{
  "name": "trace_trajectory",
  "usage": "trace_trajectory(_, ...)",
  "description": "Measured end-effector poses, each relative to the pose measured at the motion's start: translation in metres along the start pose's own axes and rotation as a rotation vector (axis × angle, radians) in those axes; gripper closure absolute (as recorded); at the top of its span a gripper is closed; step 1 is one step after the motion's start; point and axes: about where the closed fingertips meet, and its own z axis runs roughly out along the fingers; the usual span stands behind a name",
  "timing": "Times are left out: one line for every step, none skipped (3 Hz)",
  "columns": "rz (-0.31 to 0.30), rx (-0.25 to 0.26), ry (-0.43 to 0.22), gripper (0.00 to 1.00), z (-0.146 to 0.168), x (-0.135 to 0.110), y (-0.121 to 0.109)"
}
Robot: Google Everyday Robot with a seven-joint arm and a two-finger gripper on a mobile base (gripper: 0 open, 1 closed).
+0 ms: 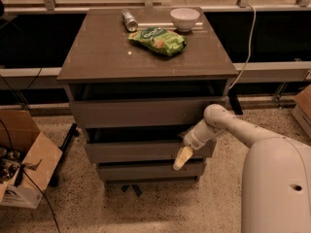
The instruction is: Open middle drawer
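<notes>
The cabinet has three stacked grey-brown drawer fronts. The middle drawer (136, 152) is the mid-sized front, with a dark gap above it, and stands a little forward of the cabinet. The taller top drawer front (146, 111) is above it and the smallest front (146, 171) below. My gripper (181, 158), cream-coloured at the end of the white arm (228, 125), hangs pointing down in front of the middle drawer's right part, at its lower edge and over the gap to the bottom front.
On the cabinet top (97, 47) lie a green snack bag (158, 40), a can (129, 20) and a white bowl (184, 18). An open cardboard box (24, 164) stands at the left on the floor. My white body (277, 188) fills the lower right. A cable (248, 42) hangs at the right.
</notes>
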Motion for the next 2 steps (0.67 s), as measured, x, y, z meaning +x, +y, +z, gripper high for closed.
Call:
trace_trajectory(-0.045, 0.007, -0.005, 0.04, 0.0047, 0.0056, -0.0079)
trace_trajectory(-0.055, 0.009, -0.026, 0.26, 0.0053, 0.0129, -0.0114)
